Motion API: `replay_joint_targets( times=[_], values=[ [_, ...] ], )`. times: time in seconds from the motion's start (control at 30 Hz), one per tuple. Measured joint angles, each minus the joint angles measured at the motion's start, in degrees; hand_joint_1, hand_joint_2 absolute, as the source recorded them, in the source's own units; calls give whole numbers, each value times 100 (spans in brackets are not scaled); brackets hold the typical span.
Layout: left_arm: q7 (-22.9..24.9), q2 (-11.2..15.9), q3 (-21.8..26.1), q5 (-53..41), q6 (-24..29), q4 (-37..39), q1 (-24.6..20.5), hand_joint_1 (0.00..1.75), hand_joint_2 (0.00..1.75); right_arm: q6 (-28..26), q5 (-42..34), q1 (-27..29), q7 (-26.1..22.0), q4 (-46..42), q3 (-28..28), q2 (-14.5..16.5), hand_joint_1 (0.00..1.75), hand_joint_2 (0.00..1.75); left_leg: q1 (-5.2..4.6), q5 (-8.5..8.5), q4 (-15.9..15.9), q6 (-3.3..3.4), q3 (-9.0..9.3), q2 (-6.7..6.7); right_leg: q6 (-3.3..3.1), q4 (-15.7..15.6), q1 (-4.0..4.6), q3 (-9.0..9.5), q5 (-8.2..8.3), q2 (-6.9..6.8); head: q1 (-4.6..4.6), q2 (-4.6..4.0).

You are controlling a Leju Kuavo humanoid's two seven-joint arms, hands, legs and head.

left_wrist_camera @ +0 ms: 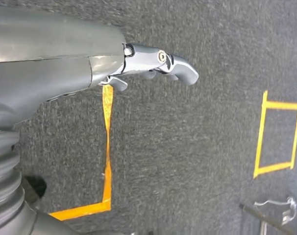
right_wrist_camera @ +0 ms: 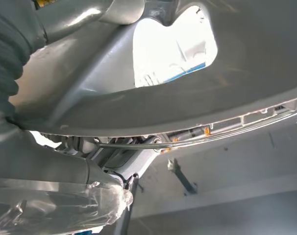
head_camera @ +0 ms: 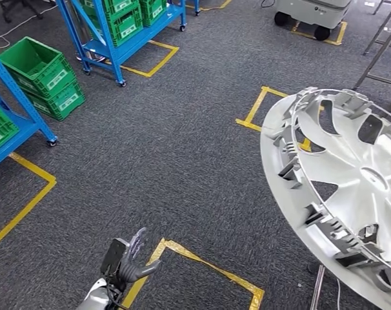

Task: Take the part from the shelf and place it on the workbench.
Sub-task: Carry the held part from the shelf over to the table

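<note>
Over the grey carpet floor point(head_camera: 184, 148), a silver hubcap point(head_camera: 349, 174) is held up at the robot's right side, tilted, hollow ribbed back facing up and toward the camera, rim sloping down to the right. Right hand point(right_wrist_camera: 65, 191) sits close under its rim in the wrist view; grip unclear, cannot tell. Left hand point(head_camera: 130, 258) hangs low, fingers apart, holding nothing. Blue shelves point(head_camera: 111, 39) with green crates point(head_camera: 42, 74) stand far left.

The silver wheel cover point(head_camera: 344, 187) runs off the head view's right and bottom edges — the right hand point(right_wrist_camera: 47, 196) beneath it hidden there, its grip indistinct at the wrist camera — fingers obscured.
</note>
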Motion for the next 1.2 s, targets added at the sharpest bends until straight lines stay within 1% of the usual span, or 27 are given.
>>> replay_joint_targets(
  times=[0.03, 0.07, 0.1, 0.13, 0.2, 0.23, 0.27, 0.3, 0.37, 0.4, 0.47, 0.53, 0.57, 0.6, 0.63, 0.67, 0.7, 0.73, 0.8, 0.87, 0.93, 1.0, 1.07, 1.1, 1.13, 1.17, 1.2],
  values=[
    [0, 3, 2, 0, 0, 1, 8, 0, 175, 1, 0, -3, -1, 0, -7, 0, 175, 175, -3, -5, 2, 6, 1, 60, 21, 378, -7, -181, -151, -42, -1, 0],
    [0, 6, 4, -1, 0, 1, 12, 0, 175, 1, -1, -1, 1, 0, -12, 0, 175, 175, -5, -10, 3, 8, 5, 118, 35, 617, -14, -294, -213, -59, -2, 0],
    [0, 8, 7, -1, 0, 2, 14, 0, 175, 1, -2, -1, 4, 0, -17, 0, 175, 175, -5, -17, 4, 5, 14, 174, 44, 633, -19, -294, -162, -71, 0, 0],
    [0, 8, 8, -2, 0, 2, 14, 0, 175, 1, -4, 0, 11, 0, -21, 0, 175, 175, -4, -29, 4, -4, 30, 226, 47, 401, -23, -164, -8, -95, -1, 0],
    [0, 8, 11, -2, 1, 2, 12, 0, 175, 1, -16, -4, 35, 0, -30, 0, 175, 175, -14, -65, 7, -42, 77, 319, 38, -433, -10, 304, 341, -251, 1, 0],
    [0, 10, 15, -2, 2, 2, 10, 0, 175, 1, -27, -7, 46, -1, -36, 0, 175, 175, -29, -84, 15, -67, 93, 357, 10, -760, 1, 492, 439, -319, -5, 0],
    [0, 13, 20, -2, 2, 2, 8, 0, 175, 1, -37, -10, 55, -1, -43, 0, 175, 175, -44, -95, 22, -91, 103, 390, -23, -942, 13, 596, 472, -361, -7, 0],
    [0, 13, 25, -2, 2, 2, 7, 0, 175, 1, -47, -12, 61, -1, -52, 0, 175, 175, -58, -98, 22, -116, 106, 424, -64, -984, 30, 613, 455, -355, -12, 0],
    [0, 4, 30, -2, 2, 2, 1, 0, 175, 1, -72, -7, 71, -2, -74, 0, 175, 175, -50, -112, 21, -170, 112, 480, -150, -997, 28, 595, 483, -249, -11, 0],
    [0, -2, 31, -2, 2, 2, -4, 0, 175, 0, -85, -6, 78, -6, -85, 0, 175, 175, -41, -164, 69, -198, 96, 442, -187, -1010, 21, 593, 495, -200, -16, 0],
    [0, -7, 35, -2, 2, 2, -8, 0, 175, -1, -102, -10, 87, -14, -105, 0, 175, 175, -29, -436, 490, -238, -90, 255, -254, -1037, -6, 594, 519, -110, -39, 0],
    [0, -5, 48, -2, 2, 3, 11, 0, 175, -1, -104, -17, 102, -15, -122, 0, 175, 175, -28, -786, 1282, -247, -480, 105, -281, -1038, -9, 581, 524, -5, -58, 0],
    [0, -3, 58, -3, 2, 4, 24, 0, 175, -1, -104, -18, 115, -14, -134, 0, 175, 175, -27, -864, 1584, -248, -642, 80, -283, -1038, -8, 577, 525, 58, -62, 0],
    [0, 1, 69, -3, 2, 4, 33, 0, 175, -1, -104, -17, 131, -14, -146, 0, 175, 175, -27, -829, 1695, -245, -720, 69, -282, -1037, -8, 576, 527, 122, -62, 0],
    [0, 3, 78, -3, 2, 4, 36, 0, 175, 0, -105, -16, 149, -13, -159, 0, 175, 175, -25, -684, 1577, -240, -687, 57, -278, -1036, -11, 577, 530, 188, -62, 0],
    [0, 7, 85, -4, 2, 4, 35, 0, 175, 1, -107, -16, 168, -14, -170, 0, 175, 175, -17, -468, 1259, -234, -551, 25, -269, -1035, -17, 581, 534, 251, -63, 0],
    [0, 9, 90, -4, 2, 4, 31, 0, 175, 1, -110, -16, 185, -14, -179, 0, 175, 175, -1, -260, 858, -232, -372, -67, -252, -1030, -20, 579, 538, 310, -65, 0],
    [0, 10, 93, -5, 2, 4, 27, 0, 175, 1, -114, -19, 199, -15, -189, 0, 175, 175, 18, -125, 482, -230, -205, -166, -229, -1012, -18, 565, 539, 370, -63, 0],
    [0, 9, 99, -14, 2, 4, 27, 0, 175, 1, -126, -19, 220, -16, -207, 0, 175, 175, 31, -50, 101, -212, -38, -305, -165, -1001, -20, 521, 555, 467, -66, 0],
    [0, 2, 104, -22, 2, 4, 23, 0, 175, 0, -139, -9, 244, -17, -233, 0, 175, 175, 16, -48, 70, -150, -29, -243, -97, -1024, -40, 477, 582, 532, -66, 0],
    [0, -10, 114, -26, 2, 4, 13, 0, 175, -1, -151, -2, 275, -25, -266, 0, 175, 175, 19, -28, 50, -73, -22, -148, -44, -868, -35, 377, 477, 363, -40, 0],
    [0, -14, 126, -32, 0, 4, 25, 0, 175, -1, -158, -12, 293, -33, -289, 0, 175, 175, 8, -28, 40, -20, -18, -39, -10, -253, -17, 87, 140, 70, -14, 0],
    [0, -8, 136, -35, -1, 4, 47, 0, 175, 0, -159, -22, 304, -33, -307, 0, 175, 175, -14, -36, 41, 0, -16, 88, 9, 484, -18, -256, -170, -48, -12, 0],
    [0, -5, 139, -35, -1, 4, 52, 0, 175, 0, -159, -20, 313, -33, -316, 0, 175, 175, -21, -41, 41, 4, -12, 150, 8, 633, -18, -318, -190, -64, -11, 0],
    [0, -4, 142, -35, -1, 4, 53, 0, 175, 1, -159, -19, 325, -33, -327, 0, 175, 175, -26, -49, 41, 4, -3, 207, 2, 546, -17, -258, -101, -76, -11, 0],
    [0, -4, 144, -35, -2, 4, 52, 0, 175, 1, -159, -18, 335, -33, -336, 0, 175, 175, -28, -60, 41, 0, 11, 260, -9, 244, -15, -84, 67, -105, -11, 0],
    [0, -5, 145, -35, -2, 4, 51, 0, 175, 1, -159, -18, 346, -33, -342, 0, 175, 175, -33, -73, 41, -13, 30, 304, -23, -177, -9, 157, 246, -194, -10, 0]
  ],
)
